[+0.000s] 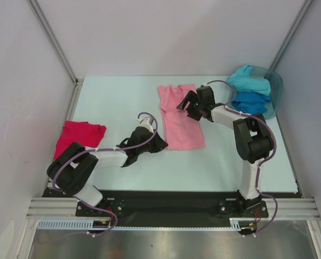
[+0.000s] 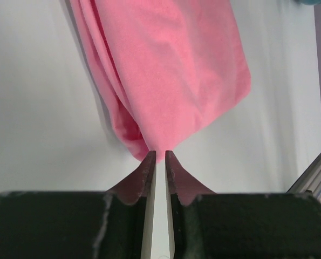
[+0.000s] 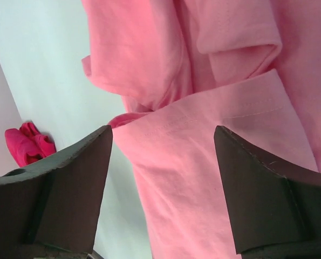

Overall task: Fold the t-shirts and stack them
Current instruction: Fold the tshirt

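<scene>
A light pink t-shirt (image 1: 179, 121) lies folded lengthwise in the middle of the table. My left gripper (image 1: 159, 142) sits at its near left corner. In the left wrist view the jaws are nearly closed, and the tips of my left gripper (image 2: 159, 156) pinch the edge of the pink cloth (image 2: 176, 65). My right gripper (image 1: 186, 108) hovers open over the shirt's far part; in the right wrist view it (image 3: 163, 140) is wide open above pink cloth (image 3: 203, 178) with a folded sleeve. A crimson t-shirt (image 1: 79, 135) lies at the left and shows in the right wrist view (image 3: 25, 143).
A teal plastic tub (image 1: 276, 89) stands at the far right and holds a turquoise shirt (image 1: 249, 81) over a blue shirt (image 1: 251, 101). White walls enclose the table on three sides. The arm bases stand at the near edge.
</scene>
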Available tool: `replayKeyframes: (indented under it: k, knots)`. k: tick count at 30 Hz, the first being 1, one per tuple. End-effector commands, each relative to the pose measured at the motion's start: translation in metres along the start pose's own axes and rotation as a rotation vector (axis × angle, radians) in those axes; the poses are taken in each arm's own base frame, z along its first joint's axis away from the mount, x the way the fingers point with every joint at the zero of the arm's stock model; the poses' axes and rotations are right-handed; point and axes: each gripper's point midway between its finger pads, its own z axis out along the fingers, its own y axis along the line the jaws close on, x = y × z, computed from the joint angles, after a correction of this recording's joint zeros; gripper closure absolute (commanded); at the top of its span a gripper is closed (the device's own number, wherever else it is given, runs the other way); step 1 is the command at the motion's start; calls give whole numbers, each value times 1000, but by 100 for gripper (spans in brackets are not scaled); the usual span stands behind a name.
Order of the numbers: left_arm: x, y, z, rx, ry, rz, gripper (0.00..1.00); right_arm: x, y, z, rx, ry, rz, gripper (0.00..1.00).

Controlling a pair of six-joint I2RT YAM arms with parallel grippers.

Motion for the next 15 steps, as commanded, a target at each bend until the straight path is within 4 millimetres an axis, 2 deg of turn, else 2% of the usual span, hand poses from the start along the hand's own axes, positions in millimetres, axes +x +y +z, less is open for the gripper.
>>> replayKeyframes:
  k: [1,2,4,7,8,9,10,11,12,14,15]
  knots:
    - [-10,-13,-5,36,-33,30,84,-10,-4,-9,11,-31,8,19]
    - [-9,-12,-6,36,-31,32,84,-9,-7,-13,15,-35,10,20]
    - [-9,-12,-6,34,-33,31,84,-22,2,-31,-7,-78,7,19]
    - [-8,-10,-8,30,-34,36,85,-30,-1,-51,-5,-104,3,20]
    - [-5,-8,-9,27,-31,37,85,-32,0,-67,-3,-118,2,20]
    - [-4,-6,-9,23,-28,37,85,-32,-3,-74,6,-124,0,20]
    - [-3,-3,-9,17,-31,35,84,-31,-10,-91,25,-138,-1,20]
    - [-1,0,-10,11,-31,33,85,-37,-5,-100,16,-161,-7,20]
    - [0,2,-10,8,-32,31,84,-25,-20,-106,47,-147,-5,20]
    - [4,8,-10,-6,-29,23,82,-14,-35,-117,75,-145,-5,20]
    - [3,12,-10,-19,-36,15,79,2,-50,-128,89,-133,3,20]
